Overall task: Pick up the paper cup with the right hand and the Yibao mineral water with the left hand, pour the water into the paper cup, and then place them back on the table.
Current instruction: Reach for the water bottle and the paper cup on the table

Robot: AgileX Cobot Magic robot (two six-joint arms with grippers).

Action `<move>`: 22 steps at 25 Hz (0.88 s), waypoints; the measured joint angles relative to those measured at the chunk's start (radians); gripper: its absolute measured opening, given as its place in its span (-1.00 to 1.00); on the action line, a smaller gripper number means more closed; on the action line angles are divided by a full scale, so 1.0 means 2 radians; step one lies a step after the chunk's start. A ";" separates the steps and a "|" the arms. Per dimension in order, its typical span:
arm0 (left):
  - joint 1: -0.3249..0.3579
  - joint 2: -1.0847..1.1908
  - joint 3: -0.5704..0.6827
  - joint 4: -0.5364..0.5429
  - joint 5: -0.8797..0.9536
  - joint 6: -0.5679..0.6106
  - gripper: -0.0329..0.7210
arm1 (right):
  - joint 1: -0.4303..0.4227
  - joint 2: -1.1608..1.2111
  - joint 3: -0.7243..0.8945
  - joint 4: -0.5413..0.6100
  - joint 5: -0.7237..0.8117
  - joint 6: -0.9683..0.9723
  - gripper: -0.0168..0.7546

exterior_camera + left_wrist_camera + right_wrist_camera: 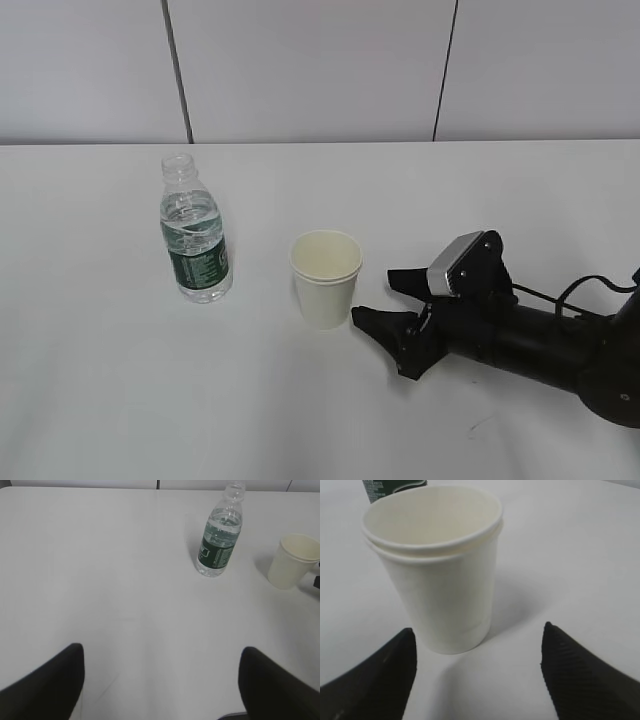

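Note:
The paper cup (325,279) stands upright on the white table (120,400), empty; it also shows in the left wrist view (292,561) and close up in the right wrist view (436,570). The Yibao mineral water (195,232) stands uncapped to the cup's left, partly filled, also seen in the left wrist view (220,535). My right gripper (378,297) is open, low on the table just right of the cup, fingers apart and not touching it (477,645). My left gripper (162,672) is open and empty, well short of the bottle; it is out of the exterior view.
A white panelled wall (320,70) runs behind the table's far edge. The right arm's cable (580,290) loops above the arm at the right.

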 joint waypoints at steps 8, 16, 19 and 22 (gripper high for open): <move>0.000 0.000 0.000 0.000 0.000 0.000 0.61 | 0.000 0.015 -0.028 -0.023 -0.001 0.013 0.62; 0.000 0.000 0.000 0.000 0.000 0.000 0.61 | 0.032 0.021 -0.056 -0.024 0.002 0.020 0.62; 0.000 0.000 0.000 0.000 0.000 0.000 0.61 | 0.039 0.036 -0.067 -0.012 0.005 0.022 0.62; 0.000 0.000 0.000 0.000 0.000 0.000 0.61 | 0.045 0.048 -0.076 -0.008 0.009 0.023 0.62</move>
